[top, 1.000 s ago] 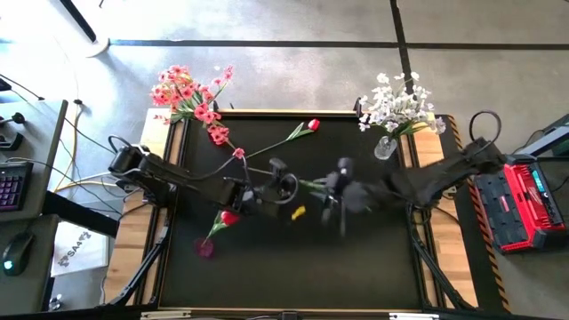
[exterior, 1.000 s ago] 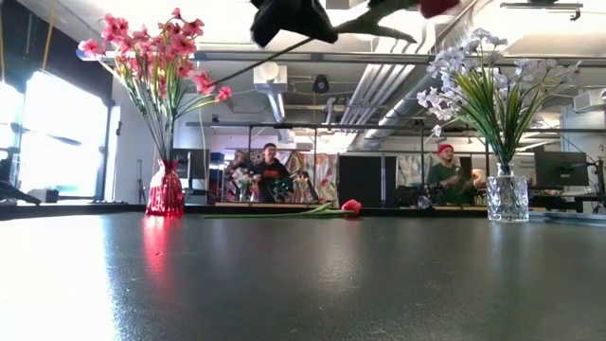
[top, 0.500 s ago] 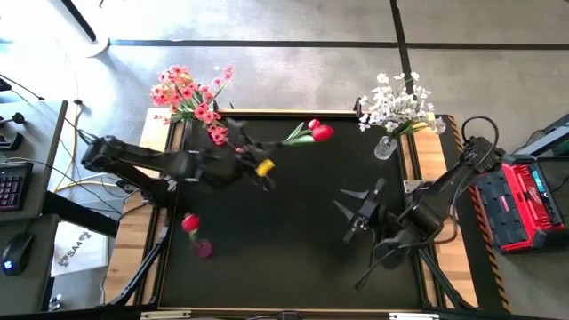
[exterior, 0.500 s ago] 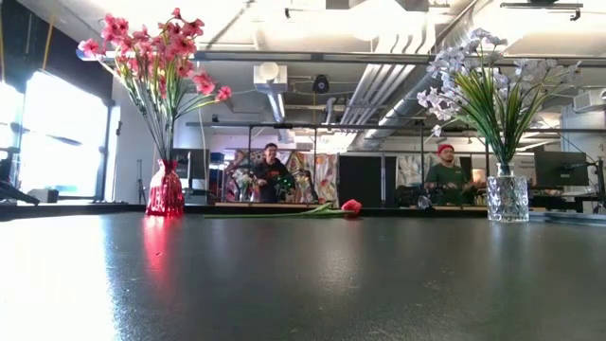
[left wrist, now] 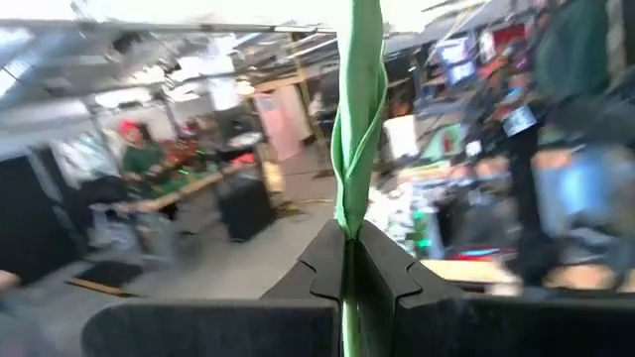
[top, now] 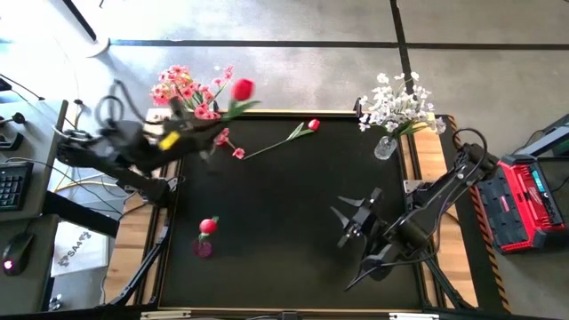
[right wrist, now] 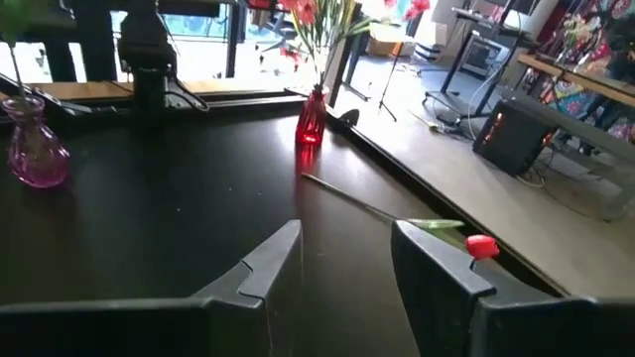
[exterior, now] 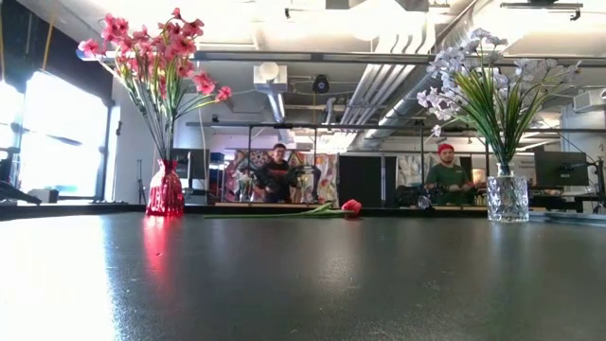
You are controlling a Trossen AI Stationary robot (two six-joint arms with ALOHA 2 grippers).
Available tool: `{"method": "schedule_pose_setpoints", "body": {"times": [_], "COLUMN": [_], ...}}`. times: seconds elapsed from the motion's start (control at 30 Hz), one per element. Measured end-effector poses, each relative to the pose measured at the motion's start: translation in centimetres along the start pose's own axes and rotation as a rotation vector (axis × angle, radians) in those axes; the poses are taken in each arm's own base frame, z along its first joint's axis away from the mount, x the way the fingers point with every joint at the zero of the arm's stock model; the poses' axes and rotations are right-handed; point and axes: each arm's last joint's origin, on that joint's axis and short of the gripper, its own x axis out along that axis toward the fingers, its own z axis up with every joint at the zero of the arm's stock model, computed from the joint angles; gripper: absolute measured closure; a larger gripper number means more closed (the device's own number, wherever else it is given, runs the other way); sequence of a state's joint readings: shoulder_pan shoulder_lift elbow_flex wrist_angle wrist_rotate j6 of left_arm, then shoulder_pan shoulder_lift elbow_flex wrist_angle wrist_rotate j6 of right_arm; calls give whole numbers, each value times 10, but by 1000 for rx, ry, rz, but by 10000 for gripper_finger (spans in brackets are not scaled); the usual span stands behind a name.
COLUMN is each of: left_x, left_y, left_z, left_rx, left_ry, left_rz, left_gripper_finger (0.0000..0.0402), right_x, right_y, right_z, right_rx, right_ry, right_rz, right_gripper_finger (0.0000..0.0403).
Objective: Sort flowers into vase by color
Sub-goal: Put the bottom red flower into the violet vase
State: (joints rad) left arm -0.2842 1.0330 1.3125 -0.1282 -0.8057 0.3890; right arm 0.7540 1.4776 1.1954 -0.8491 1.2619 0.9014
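Note:
My left gripper [top: 197, 135] hangs above the table's far left corner, shut on a red flower [top: 242, 88] with a green stem. Close by, pink flowers [top: 187, 93] stand in a red vase [exterior: 165, 189]. White flowers [top: 396, 108] fill a clear vase [top: 385, 147] at the far right. Another red flower [top: 313, 125] lies flat on the table near the far edge. A third red bud [top: 208, 226] stands in a purple vase [top: 204, 249] at the near left. My right gripper [top: 351, 222] hovers open at the near right, empty. My left gripper pinches the flower's green stem [left wrist: 347, 263] between its two fingers, below a long leaf [left wrist: 357, 119]. The fingers come roughly level from the table's left side. The flower is lifted clear, and its bud sticks out past the fingertips toward the far edge.
The black table top [top: 293, 267] has wooden strips along both sides. A red case [top: 524, 209] sits off the right edge, and a keyboard [top: 11, 182] and cables off the left. People stand in the room beyond the far edge.
My left gripper has risen and drawn back from the table's middle toward the far left corner, rolling as it went and carrying the red flower up clear of the table. My right gripper has pulled away from the middle toward the near right.

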Motion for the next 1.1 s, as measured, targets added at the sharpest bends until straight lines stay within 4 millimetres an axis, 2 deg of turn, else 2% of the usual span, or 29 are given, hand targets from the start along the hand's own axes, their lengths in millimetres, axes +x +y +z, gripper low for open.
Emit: {"method": "schedule_pose_setpoints", "body": {"times": [0.07,0.2,0.5,0.83,1.1], "left_x": [-16,-39,-62,-105,-139], "left_y": [8,9,-34,-55,-71], "left_z": [0,-20,-103,-143,-159], "left_rx": [-72,-139,-160,-291,-413], "left_ry": [7,52,119,100,62], "left_rz": [-37,-45,-32,-199,-346], "left_gripper_finger": [401,401,401,401,401], "right_x": [0,1,7,11,11], "right_y": [-1,-3,-7,-8,-8], "right_z": [-3,-8,-7,-8,-9], "right_rx": [8,28,78,94,108], "right_ry": [11,27,24,88,91], "right_rz": [-9,-30,-63,-49,-49], "right_gripper_finger": [258,258,258,258,258]}}
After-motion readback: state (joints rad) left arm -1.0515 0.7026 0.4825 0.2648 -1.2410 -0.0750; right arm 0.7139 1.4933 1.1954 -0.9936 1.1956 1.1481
